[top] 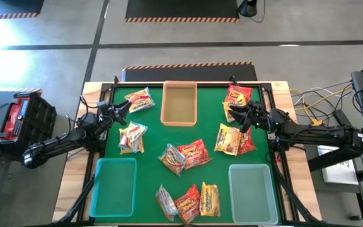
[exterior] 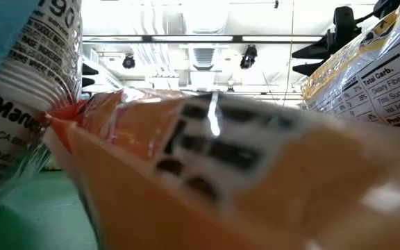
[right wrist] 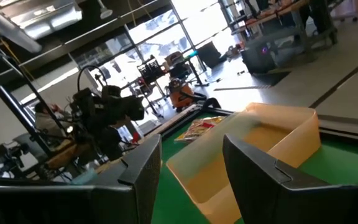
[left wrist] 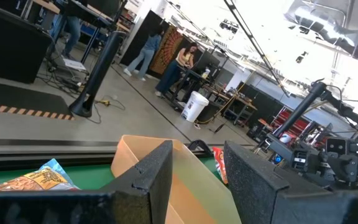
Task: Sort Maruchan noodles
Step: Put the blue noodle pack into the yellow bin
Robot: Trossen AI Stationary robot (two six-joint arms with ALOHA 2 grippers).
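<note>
The noodles lie scattered on the green mat, seen from above: one packet upper left, two left of centre, a pair at centre, a cluster at bottom centre, two right of centre and two upper right. A tan tray sits at top centre; teal trays sit lower left and lower right.

The left gripper hangs over the mat's left side, between the left packets. Its fingers are parted and hold nothing. The right gripper hangs by the upper-right packets, its fingers also apart and empty.

In the low view, packets fill the frame.
</note>
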